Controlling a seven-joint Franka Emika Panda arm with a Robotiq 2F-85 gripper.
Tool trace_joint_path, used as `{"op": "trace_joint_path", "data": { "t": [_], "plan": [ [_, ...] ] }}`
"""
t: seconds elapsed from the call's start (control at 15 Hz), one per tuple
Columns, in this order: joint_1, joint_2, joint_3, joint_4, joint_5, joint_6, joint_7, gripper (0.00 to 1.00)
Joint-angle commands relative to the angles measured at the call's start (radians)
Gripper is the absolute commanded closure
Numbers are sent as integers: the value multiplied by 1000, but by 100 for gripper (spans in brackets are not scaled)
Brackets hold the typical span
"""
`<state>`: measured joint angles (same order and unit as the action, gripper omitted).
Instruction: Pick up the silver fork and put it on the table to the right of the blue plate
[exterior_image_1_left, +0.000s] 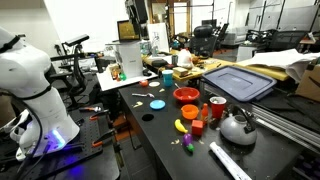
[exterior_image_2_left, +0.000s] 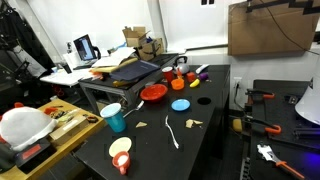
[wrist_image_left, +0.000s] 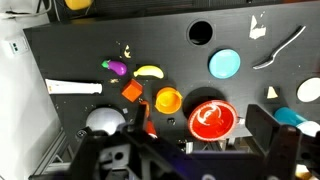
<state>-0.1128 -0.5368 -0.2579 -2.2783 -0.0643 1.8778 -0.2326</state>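
The silver fork (wrist_image_left: 280, 48) lies flat on the black table (wrist_image_left: 70, 50), just beyond the blue plate (wrist_image_left: 224, 64) in the wrist view. Both exterior views show the fork (exterior_image_2_left: 172, 133) (exterior_image_1_left: 139, 96) and the blue plate (exterior_image_2_left: 180, 105) (exterior_image_1_left: 157, 103) close together on the table (exterior_image_2_left: 150, 160) (exterior_image_1_left: 170, 160). My gripper (wrist_image_left: 198, 128) is open and empty, high above the table. Its two dark fingers frame the red bowl (wrist_image_left: 212, 120) in the wrist view, far from the fork.
Around the plate are a red bowl (exterior_image_2_left: 153, 93), an orange cup (wrist_image_left: 168, 100), a banana (wrist_image_left: 149, 71), a purple eggplant (wrist_image_left: 115, 67), a silver kettle (exterior_image_1_left: 237, 126), a long white bar (exterior_image_1_left: 230, 160) and a teal cup (exterior_image_2_left: 113, 117). A round hole (wrist_image_left: 201, 32) is in the tabletop.
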Motion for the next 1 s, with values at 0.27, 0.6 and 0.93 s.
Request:
{"op": "trace_joint_path", "data": {
  "t": [0.27, 0.6, 0.93],
  "plan": [
    [-3, 33, 40, 1, 19, 6, 36, 0],
    [9, 105, 106, -11, 29, 47, 134, 0],
    [16, 193, 185, -54, 15, 197, 286, 0]
  ]
}}
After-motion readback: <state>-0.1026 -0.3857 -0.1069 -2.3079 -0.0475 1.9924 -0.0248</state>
